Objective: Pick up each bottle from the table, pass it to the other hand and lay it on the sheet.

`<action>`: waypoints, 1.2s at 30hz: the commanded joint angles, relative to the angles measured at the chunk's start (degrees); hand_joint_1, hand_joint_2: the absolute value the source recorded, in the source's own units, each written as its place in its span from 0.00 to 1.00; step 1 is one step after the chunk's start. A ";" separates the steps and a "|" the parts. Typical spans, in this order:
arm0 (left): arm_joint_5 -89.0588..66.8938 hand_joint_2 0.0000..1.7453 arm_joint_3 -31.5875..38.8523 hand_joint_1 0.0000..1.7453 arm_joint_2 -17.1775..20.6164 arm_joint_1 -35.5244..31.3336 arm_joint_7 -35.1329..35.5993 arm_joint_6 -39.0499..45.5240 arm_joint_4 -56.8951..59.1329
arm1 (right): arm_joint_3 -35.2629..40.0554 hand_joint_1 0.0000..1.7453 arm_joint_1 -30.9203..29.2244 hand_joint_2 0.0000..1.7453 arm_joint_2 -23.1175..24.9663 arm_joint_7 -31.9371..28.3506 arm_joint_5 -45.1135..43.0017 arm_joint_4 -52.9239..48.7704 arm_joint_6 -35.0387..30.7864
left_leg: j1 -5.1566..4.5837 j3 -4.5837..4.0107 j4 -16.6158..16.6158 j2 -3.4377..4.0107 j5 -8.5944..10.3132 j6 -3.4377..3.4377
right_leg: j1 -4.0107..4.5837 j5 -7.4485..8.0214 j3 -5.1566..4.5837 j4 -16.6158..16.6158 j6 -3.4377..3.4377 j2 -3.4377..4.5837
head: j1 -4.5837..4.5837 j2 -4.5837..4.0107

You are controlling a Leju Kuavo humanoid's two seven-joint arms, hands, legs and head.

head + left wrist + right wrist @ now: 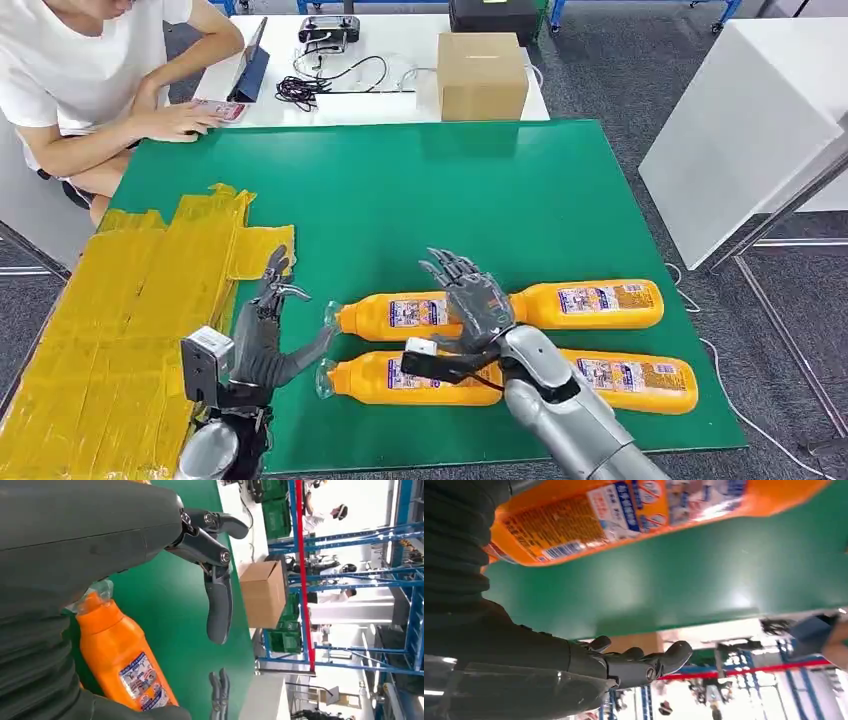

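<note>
Four orange bottles lie on the green worktop (560, 190), long axes left-right. The right robot hand (470, 295) hovers spread wide over the far-left bottle (400, 315), nearest it. The left robot hand (265, 330) waits open beside the yellow sheet (120, 300).

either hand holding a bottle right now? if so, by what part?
Nothing is held. The left hand is open beside the bottle caps, and the right hand hovers open over the orange bottles, which all lie on the green mat.
</note>
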 commanded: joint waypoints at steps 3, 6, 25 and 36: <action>2.96 1.00 -1.87 0.00 0.70 -3.19 1.14 -3.58 3.67 | 0.82 0.00 -9.20 1.00 2.15 1.29 1.56 17.84 2.39 | 0.02 0.26 -0.04 0.10 -0.06 -0.07 | 0.02 -0.03 0.26 -0.07 0.01 0.07 | -0.02 0.00; 3.40 1.00 -2.71 0.00 0.92 -3.25 0.72 -4.64 2.97 | 1.16 0.00 -10.27 1.00 2.67 0.84 1.68 20.03 2.50 | 0.01 0.22 -0.04 0.07 -0.05 -0.06 | 0.01 -0.03 0.23 -0.06 0.00 0.04 | 0.00 0.00; 5.87 1.00 -5.48 0.00 1.08 -6.38 0.52 -7.55 5.13 | 7.17 0.00 -20.38 1.00 5.59 -1.35 2.22 34.34 10.77 | -0.01 0.24 -0.05 0.07 -0.03 -0.06 | -0.01 -0.03 0.23 -0.05 0.01 0.05 | 0.00 0.00; 6.79 1.00 -6.52 0.00 0.80 -8.05 0.40 -7.39 7.45 | 9.27 0.00 -24.72 1.00 8.05 0.07 1.59 42.37 14.39 | -0.02 0.11 -0.02 -0.02 0.02 -0.03 | -0.02 -0.01 0.11 0.00 0.01 -0.03 | -0.02 0.00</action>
